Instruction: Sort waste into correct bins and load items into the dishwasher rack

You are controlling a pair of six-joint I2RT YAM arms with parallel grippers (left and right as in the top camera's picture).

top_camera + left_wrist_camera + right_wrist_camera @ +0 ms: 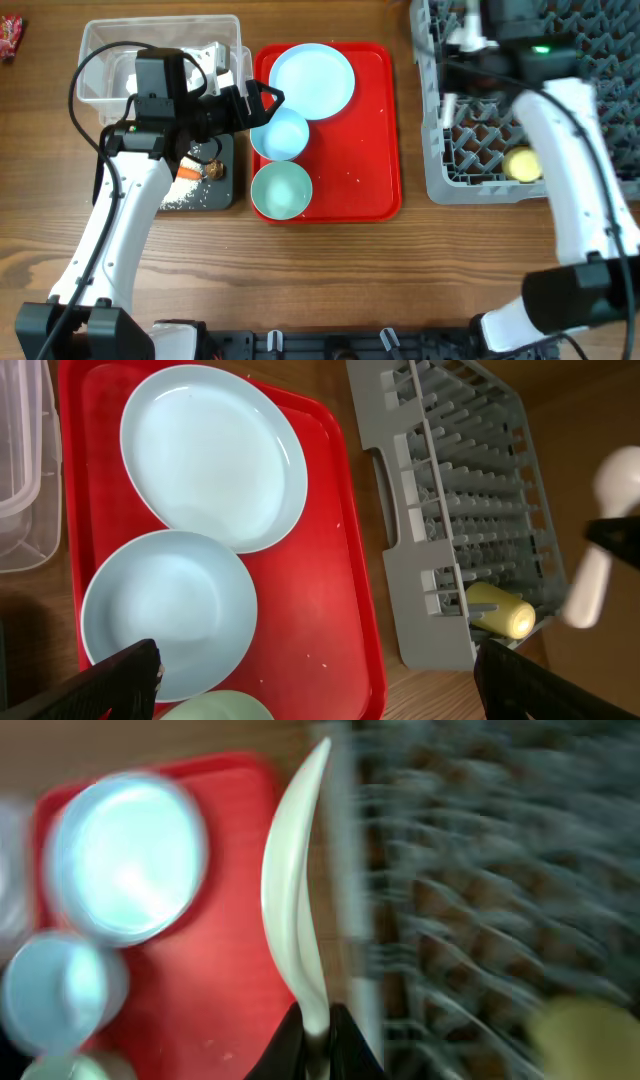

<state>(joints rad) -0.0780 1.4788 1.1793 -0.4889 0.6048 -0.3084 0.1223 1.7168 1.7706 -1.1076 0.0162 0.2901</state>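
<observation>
The right gripper (316,1042) grasps the spoon (294,890) over the rack (450,160) at the bench's far right corner, where the cup (520,165) lies on its side. The left gripper (262,103), jaws spread wide and empty, hovers at the left rim of the red tray (372,150) mid-bench, above the blue bowl (284,138). The plate (312,82) and green bowl (281,190) sit alongside.

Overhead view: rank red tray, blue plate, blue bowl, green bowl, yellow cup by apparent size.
1. red tray
2. blue plate
3. blue bowl and green bowl: they look about alike, and the left tool overlaps the blue one's edge, so unranked
4. yellow cup
</observation>
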